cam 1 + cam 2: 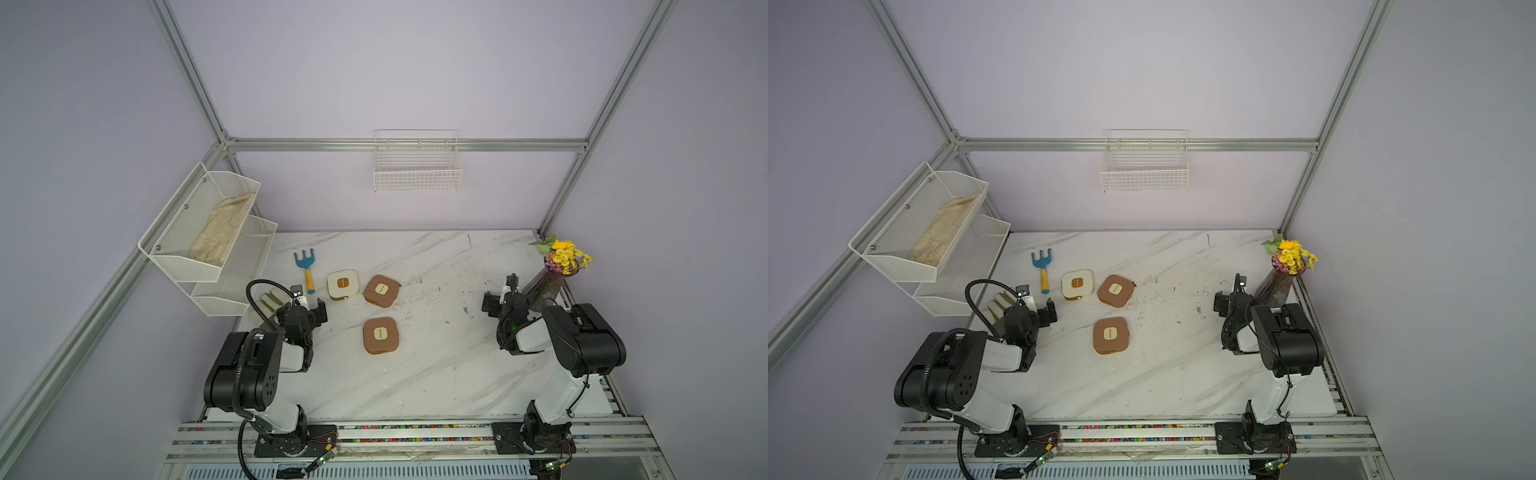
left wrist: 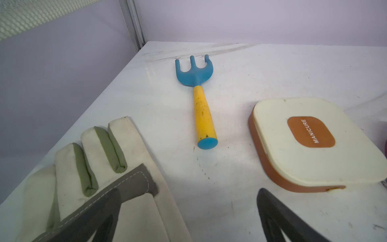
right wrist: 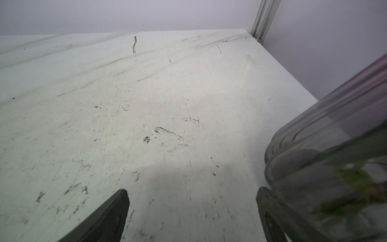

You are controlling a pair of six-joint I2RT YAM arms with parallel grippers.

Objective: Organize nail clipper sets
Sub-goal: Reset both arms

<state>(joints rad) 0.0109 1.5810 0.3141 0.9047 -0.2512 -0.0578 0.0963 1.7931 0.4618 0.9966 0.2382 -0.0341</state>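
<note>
Three closed nail clipper cases lie left of centre on the marble table [image 1: 436,374]: the cream manicure case [image 1: 342,284] sits near the blue-and-yellow toy rake [image 1: 306,270], one brown case [image 1: 381,290] lies just beside it, and the other brown case [image 1: 380,336] lies apart, nearer the robot. The left gripper [image 1: 309,301] is spread wide and empty between a work glove [image 2: 88,167] and the cream case. The right gripper [image 1: 500,291] is equally wide and empty beside the glass flower vase [image 1: 548,284], well apart from the cases.
</note>
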